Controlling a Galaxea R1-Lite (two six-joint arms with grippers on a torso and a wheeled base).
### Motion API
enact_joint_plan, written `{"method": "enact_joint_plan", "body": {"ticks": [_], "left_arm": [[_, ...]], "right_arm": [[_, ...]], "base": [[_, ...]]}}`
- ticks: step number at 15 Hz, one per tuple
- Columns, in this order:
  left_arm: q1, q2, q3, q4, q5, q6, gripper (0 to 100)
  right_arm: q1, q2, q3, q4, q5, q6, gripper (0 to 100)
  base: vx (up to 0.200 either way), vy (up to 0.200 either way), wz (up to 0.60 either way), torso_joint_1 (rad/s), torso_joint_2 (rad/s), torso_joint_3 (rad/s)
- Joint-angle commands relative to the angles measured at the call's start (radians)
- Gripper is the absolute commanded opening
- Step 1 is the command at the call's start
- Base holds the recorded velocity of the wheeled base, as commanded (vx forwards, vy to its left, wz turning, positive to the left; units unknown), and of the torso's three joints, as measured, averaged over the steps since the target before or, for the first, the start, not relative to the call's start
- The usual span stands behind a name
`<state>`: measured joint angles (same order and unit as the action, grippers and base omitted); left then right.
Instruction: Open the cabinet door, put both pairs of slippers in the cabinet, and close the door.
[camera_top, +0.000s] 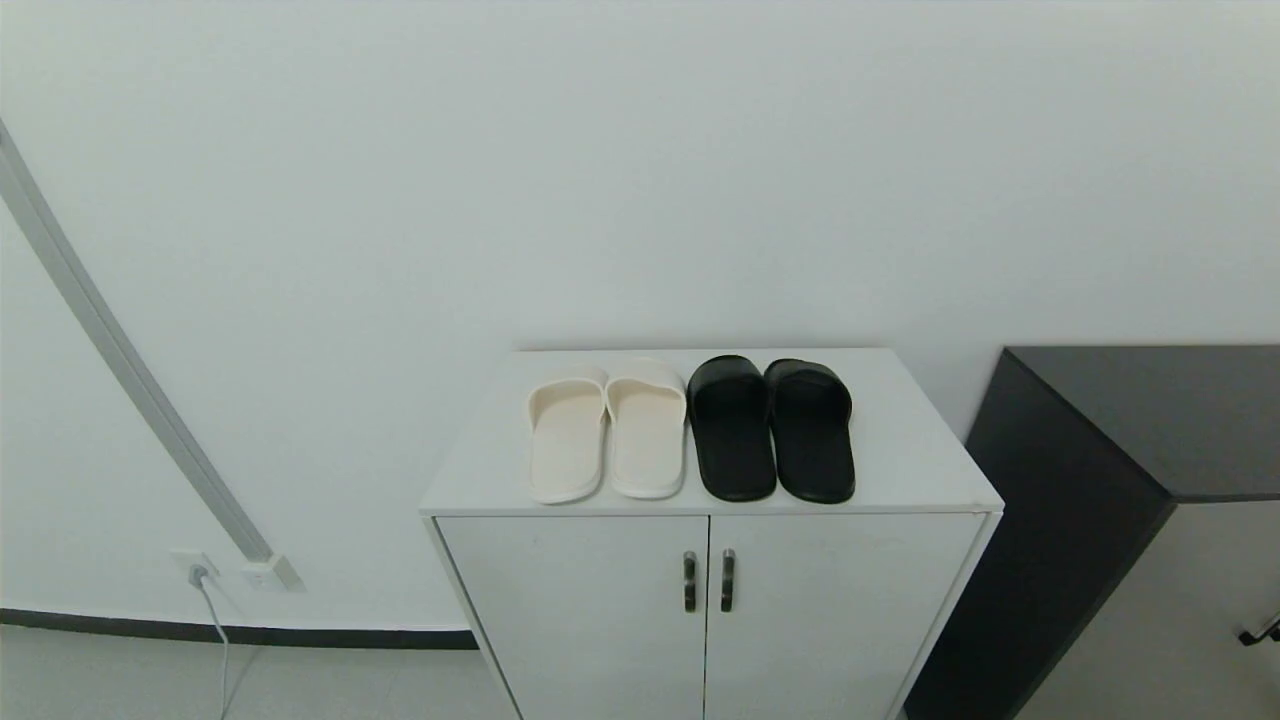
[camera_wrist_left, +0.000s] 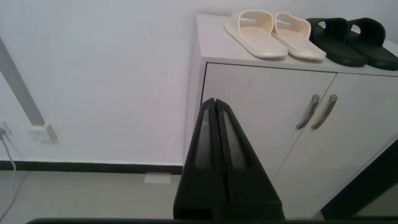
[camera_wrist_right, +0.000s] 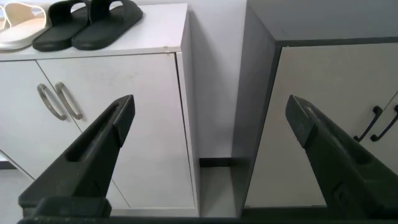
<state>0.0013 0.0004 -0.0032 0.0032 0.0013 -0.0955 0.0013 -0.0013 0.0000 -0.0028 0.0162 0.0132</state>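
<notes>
A white two-door cabinet (camera_top: 700, 620) stands against the wall, both doors closed, with two metal handles (camera_top: 707, 580) side by side at the middle. On its top lie a cream pair of slippers (camera_top: 606, 430) on the left and a black pair (camera_top: 773, 428) on the right, toes toward the wall. My left gripper (camera_wrist_left: 215, 102) is shut, in front of the cabinet's left door near its left edge, with nothing in it. My right gripper (camera_wrist_right: 211, 112) is open, in front of the gap between the cabinet's right side (camera_wrist_right: 186, 93) and a dark cabinet. The black slippers (camera_wrist_right: 87, 22) and handles (camera_wrist_right: 59, 101) show there too.
A dark-topped cabinet (camera_top: 1130, 440) stands close on the right of the white one, with a narrow gap between them. A wall socket with a plugged cable (camera_top: 195, 572) and a slanted conduit (camera_top: 110, 340) are on the left wall. Open floor lies left of the cabinet.
</notes>
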Motion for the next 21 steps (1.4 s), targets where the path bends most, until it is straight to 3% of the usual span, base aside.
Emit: {"method": "enact_joint_plan", "body": {"ticks": [1,12,13,14,17,21], "left_arm": [[-0.001,0.000,0.000,0.000,0.000,0.000,0],[0.000,0.000,0.000,0.000,0.000,-0.003,0],[0.000,0.000,0.000,0.000,0.000,-0.001,0],[0.000,0.000,0.000,0.000,0.000,0.000,0],[0.000,0.000,0.000,0.000,0.000,0.000,0],[0.000,0.000,0.000,0.000,0.000,0.000,0]], "right_arm": [[0.000,0.001,0.000,0.000,0.001,-0.001,100],[0.002,0.006,-0.029,-0.006,0.007,-0.038,100],[0.020,0.139,-0.261,0.049,0.011,0.100,100],[0.029,0.239,-0.354,0.098,0.013,0.108,100],[0.069,0.449,-0.341,0.087,0.070,0.057,100],[0.088,0.747,-0.354,-0.152,0.097,0.060,100]], "base": [[0.000,0.000,0.00,0.000,0.00,0.000],[0.000,0.000,0.00,0.000,0.00,0.000],[0.000,0.000,0.00,0.000,0.00,0.000],[0.000,0.000,0.00,0.000,0.00,0.000],[0.000,0.000,0.00,0.000,0.00,0.000],[0.000,0.000,0.00,0.000,0.00,0.000]]}}
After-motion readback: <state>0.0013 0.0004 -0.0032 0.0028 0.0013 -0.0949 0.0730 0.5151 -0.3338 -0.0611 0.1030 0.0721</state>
